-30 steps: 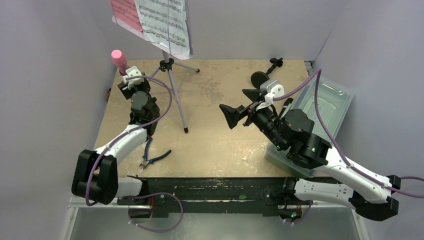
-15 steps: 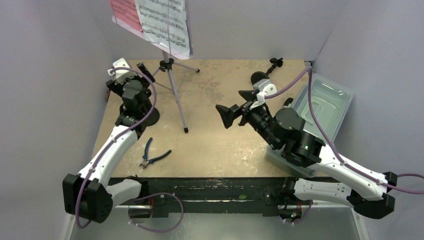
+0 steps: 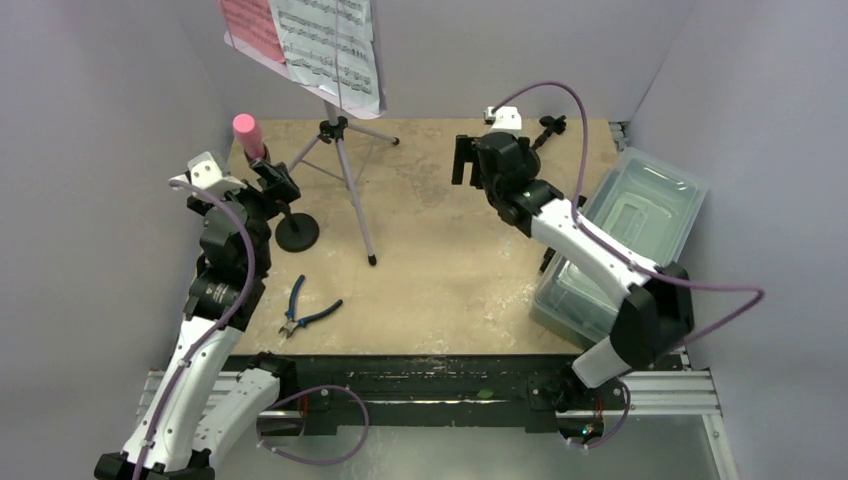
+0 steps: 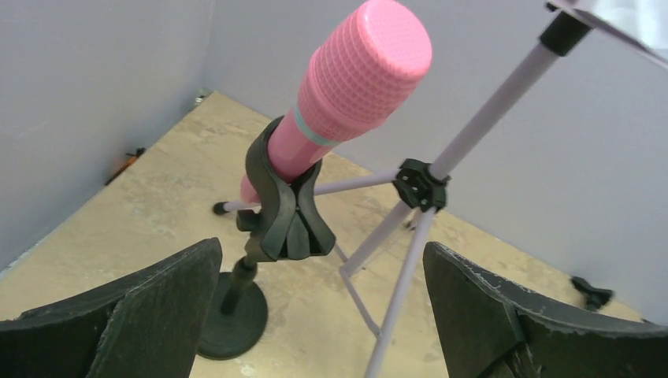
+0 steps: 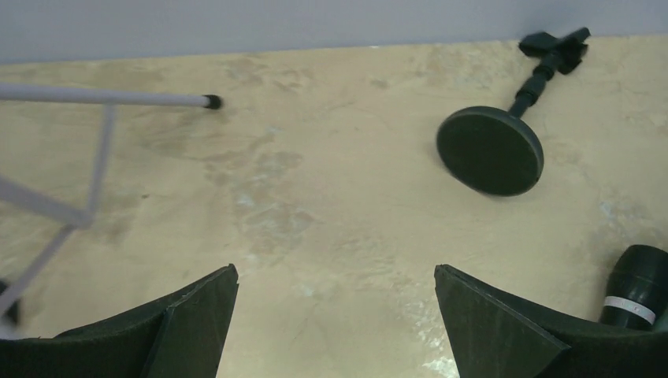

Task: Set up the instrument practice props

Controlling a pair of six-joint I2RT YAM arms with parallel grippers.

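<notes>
1. Since a second ago, the left gripper [image 4: 321,248] has drawn back from the pink mic [image 4: 346,87]. The right gripper [image 5: 335,272] has swung from mid-table to the far side.
2. The pink mic sits clipped on its upright pole [image 4: 233,319], just left of the stand [image 3: 337,128] carrying the sheets [image 3: 325,50].
3. Both grippers' fingers are spread wide and hold nothing.
4. The step in hand looks like the second pole [image 5: 490,150], which lies tipped at the back. The black mic [image 5: 638,287] lies near it.
5. Next, the right gripper should probably lower, close on that pole's stem, and stand it on its base.
</notes>
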